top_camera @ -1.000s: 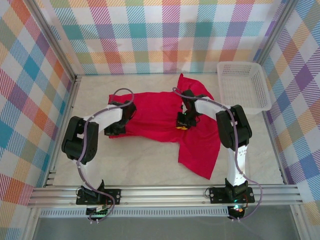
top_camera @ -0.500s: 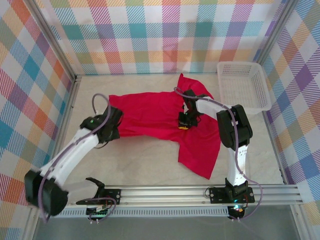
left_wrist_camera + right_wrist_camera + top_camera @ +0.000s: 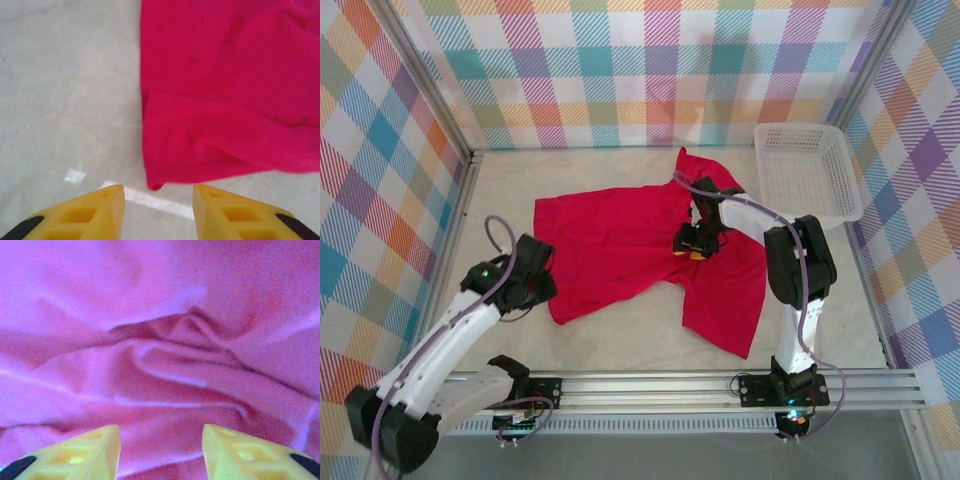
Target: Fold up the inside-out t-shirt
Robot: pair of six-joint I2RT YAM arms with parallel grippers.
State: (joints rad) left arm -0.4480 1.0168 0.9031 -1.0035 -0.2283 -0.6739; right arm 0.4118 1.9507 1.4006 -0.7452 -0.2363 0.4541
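The pale, stone-patterned bench (image 3: 620, 340) is enclosed on three sides by walls (image 3: 650, 70) checked in many colours. Bare surface is left along the near edge and down the left side. The inside-out t-shirt (image 3: 620, 235), of plain red soft cloth, is spread across the middle of the bench from left of centre to the right. One flap is trailed toward the near right, and a point is drawn toward the far wall. A white mesh basket (image 3: 807, 170), rectangular, is set in the far right corner, near the shirt but apart from it. The left fingers (image 3: 92, 210), yellow and wedge-shaped, are held apart over bare bench with nothing between them, and the shirt's rolled near-left corner is seen just ahead. The right fingers (image 3: 75, 455), likewise yellow, are parted above rumpled folds at the shirt's middle. Nothing is gripped, and contact with the cloth cannot be told.
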